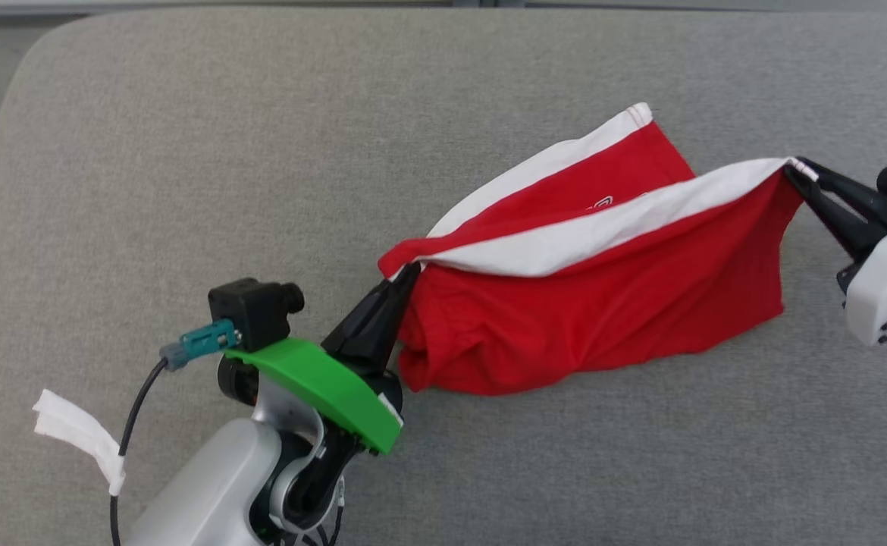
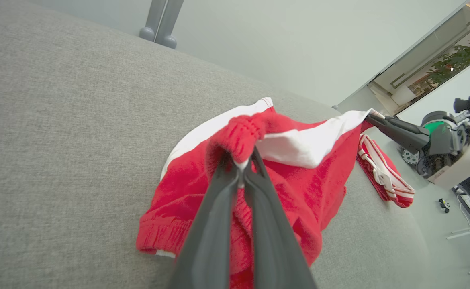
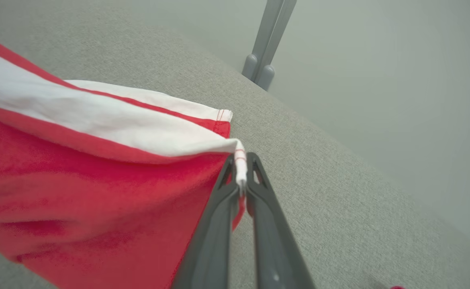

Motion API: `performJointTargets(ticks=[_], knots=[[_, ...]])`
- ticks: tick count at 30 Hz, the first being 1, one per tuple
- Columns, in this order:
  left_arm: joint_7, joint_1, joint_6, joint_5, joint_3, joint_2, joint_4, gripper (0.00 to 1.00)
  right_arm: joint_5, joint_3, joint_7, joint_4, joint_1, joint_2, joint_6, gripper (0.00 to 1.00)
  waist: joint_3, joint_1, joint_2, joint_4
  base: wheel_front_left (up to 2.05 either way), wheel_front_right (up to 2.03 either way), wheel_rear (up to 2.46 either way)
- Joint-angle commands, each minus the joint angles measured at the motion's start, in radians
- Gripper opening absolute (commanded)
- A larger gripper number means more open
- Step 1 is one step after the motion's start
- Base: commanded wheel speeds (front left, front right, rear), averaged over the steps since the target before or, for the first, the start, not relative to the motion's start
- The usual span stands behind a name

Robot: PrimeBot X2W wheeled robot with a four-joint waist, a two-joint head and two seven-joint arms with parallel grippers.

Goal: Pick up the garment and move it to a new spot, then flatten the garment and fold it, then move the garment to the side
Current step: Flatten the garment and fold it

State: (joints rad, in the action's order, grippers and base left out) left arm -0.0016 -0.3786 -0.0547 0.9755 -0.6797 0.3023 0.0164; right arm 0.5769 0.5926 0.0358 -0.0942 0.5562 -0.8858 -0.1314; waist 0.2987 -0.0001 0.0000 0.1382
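A pair of red shorts with white side stripes (image 1: pixel 603 303) hangs stretched between both grippers above the grey cushion (image 1: pixel 261 152), its lower part resting on the fabric. My left gripper (image 1: pixel 405 274) is shut on the bunched red waistband end, seen close in the left wrist view, garment (image 2: pixel 299 176), left gripper (image 2: pixel 243 160). My right gripper (image 1: pixel 792 171) is shut on the white hem corner at the right, the garment (image 3: pixel 78 168) filling the left of its wrist view, right gripper (image 3: pixel 241 168).
The grey cushion's rounded back edge runs along the top, with floor beyond. A second red and white striped garment (image 2: pixel 383 172) lies at the cushion's far edge. A grey post (image 3: pixel 267 48) stands behind the cushion. A white tag (image 1: pixel 79 432) hangs from my left arm's cable.
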Motion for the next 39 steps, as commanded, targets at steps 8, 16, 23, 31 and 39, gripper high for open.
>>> performJointTargets(ticks=[8,16,23,31,39], knots=[[-0.031,-0.114,0.026,-0.001,-0.001,-0.099,-0.160,0.00,0.087,0.173,0.027,-0.155,0.243,-0.008,0.001,0.00,0.169,0.0001,0.0000,0.163,0.00,0.00,0.00],[-0.069,-0.149,0.053,0.001,-0.005,-0.148,-0.219,0.01,0.119,0.318,0.003,-0.246,0.402,-0.019,0.001,0.00,0.184,0.0001,0.0000,0.182,0.00,0.00,0.00],[-0.101,-0.164,0.058,-0.015,-0.011,-0.173,-0.268,1.00,0.124,0.388,-0.045,-0.328,0.473,0.011,0.001,1.00,0.183,0.0001,0.0000,0.176,0.00,0.00,0.00],[-0.177,-0.063,-0.017,-0.082,-0.006,-0.109,-0.223,1.00,0.174,0.348,-0.046,-0.340,0.455,0.045,0.001,1.00,0.124,0.0001,0.0000,0.113,0.00,0.00,0.00],[-0.264,0.166,-0.158,-0.231,0.118,-0.057,-0.020,1.00,0.214,0.218,0.065,-0.283,0.307,0.067,0.001,1.00,0.046,0.0001,0.0000,0.053,0.00,0.00,0.00]])
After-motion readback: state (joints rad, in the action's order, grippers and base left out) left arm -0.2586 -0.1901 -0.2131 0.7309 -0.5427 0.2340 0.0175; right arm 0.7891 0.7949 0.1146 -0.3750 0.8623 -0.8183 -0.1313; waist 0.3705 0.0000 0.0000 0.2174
